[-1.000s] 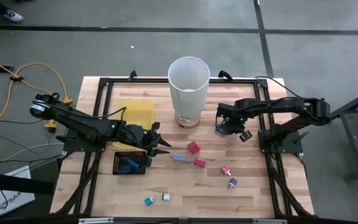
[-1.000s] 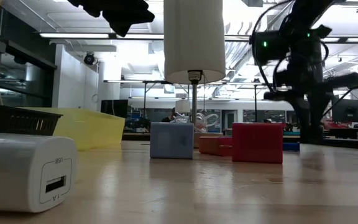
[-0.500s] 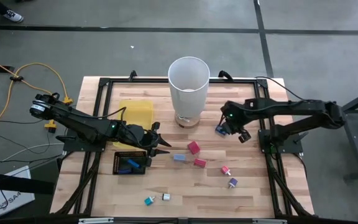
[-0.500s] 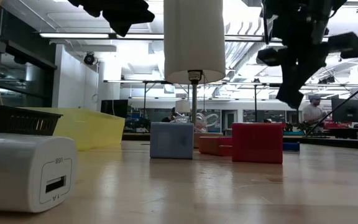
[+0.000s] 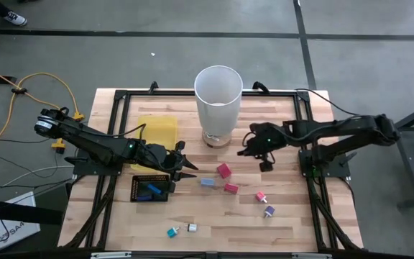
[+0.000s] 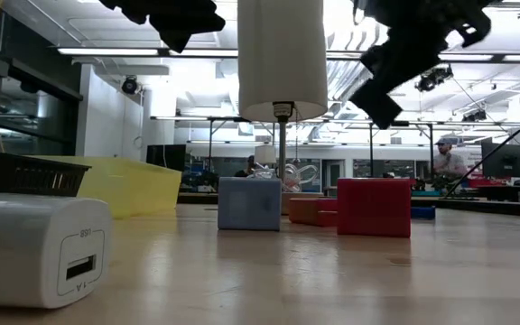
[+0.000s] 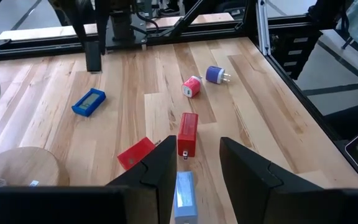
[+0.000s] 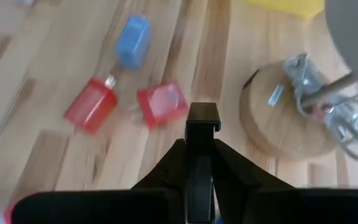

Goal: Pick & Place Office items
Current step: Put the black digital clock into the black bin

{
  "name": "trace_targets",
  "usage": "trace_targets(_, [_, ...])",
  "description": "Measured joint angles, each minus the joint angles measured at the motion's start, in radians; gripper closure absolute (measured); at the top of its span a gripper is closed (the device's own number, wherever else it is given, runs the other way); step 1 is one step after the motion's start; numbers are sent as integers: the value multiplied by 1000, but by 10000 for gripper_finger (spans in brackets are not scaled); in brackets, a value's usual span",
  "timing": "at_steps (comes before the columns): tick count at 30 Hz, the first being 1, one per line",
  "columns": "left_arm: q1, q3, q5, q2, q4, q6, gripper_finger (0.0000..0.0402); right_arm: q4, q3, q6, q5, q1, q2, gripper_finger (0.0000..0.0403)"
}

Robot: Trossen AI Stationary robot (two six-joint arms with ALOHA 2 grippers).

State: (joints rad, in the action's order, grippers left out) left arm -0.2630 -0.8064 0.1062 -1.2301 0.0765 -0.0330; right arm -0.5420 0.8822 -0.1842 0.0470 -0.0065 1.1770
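The lamp [image 5: 218,99] stands on a round wooden base [image 5: 216,139] at the worktop's back edge. Left of it lies the yellow tray [image 5: 158,132]. In front of that, the black tray [image 5: 139,195] holds two blue items [image 5: 152,188].

The left claw [image 5: 186,170] hovers high by the black tray with its fingers apart and gripping nothing. The light blue item [image 7: 185,191] lies below their gap. Two red items [image 5: 223,170] sit mid-worktop.

The right claw [image 5: 249,146] is closed and empty, right of the base. A blue piece [image 7: 89,102] lies near it on the worktop.
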Motion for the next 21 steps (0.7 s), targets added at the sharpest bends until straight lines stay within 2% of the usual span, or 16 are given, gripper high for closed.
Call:
trace_targets(10, [0,0,0,0,0,0,284,298,0,214,-35,114,143,363])
trace_targets(16, [0,0,0,0,0,0,284,556,2,217,-139,205,221,364])
trace_targets(21, [0,0,0,0,0,0,284,666,0,215,-253,273,271,365])
